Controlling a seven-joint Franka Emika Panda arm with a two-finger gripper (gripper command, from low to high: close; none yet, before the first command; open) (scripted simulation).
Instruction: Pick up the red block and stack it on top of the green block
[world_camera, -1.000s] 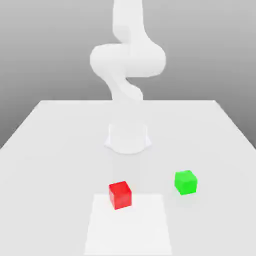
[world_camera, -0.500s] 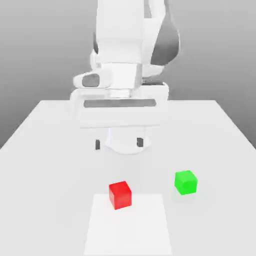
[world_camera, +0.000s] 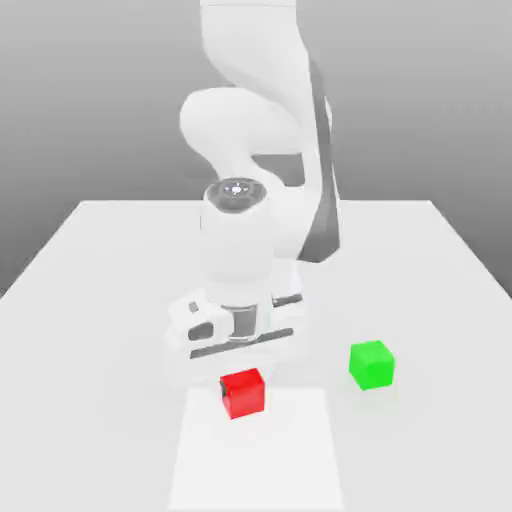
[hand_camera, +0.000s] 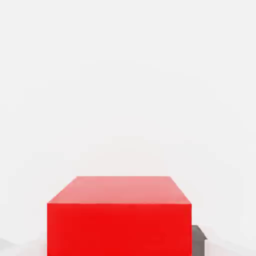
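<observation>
The red block (world_camera: 243, 394) rests on the table at the near middle, on the far edge of a paler white square. My gripper (world_camera: 241, 378) has come down right over it, the white hand just above and behind the cube. In the hand view the red block (hand_camera: 119, 215) sits very close, centred between the jaws, and one dark fingertip (hand_camera: 199, 241) lies against its side. The jaws are shut on the block, which still looks to rest on the table. The green block (world_camera: 371, 364) stands apart to the exterior view's right, untouched.
A white table (world_camera: 100, 260) carries both cubes. The paler square patch (world_camera: 258, 455) reaches toward the near edge. My bent arm (world_camera: 262, 130) rises behind the hand at the table's middle.
The arm has swung down from high above the table until the hand sits over the red block. The jaws went from wide open to shut. Neither cube has shifted.
</observation>
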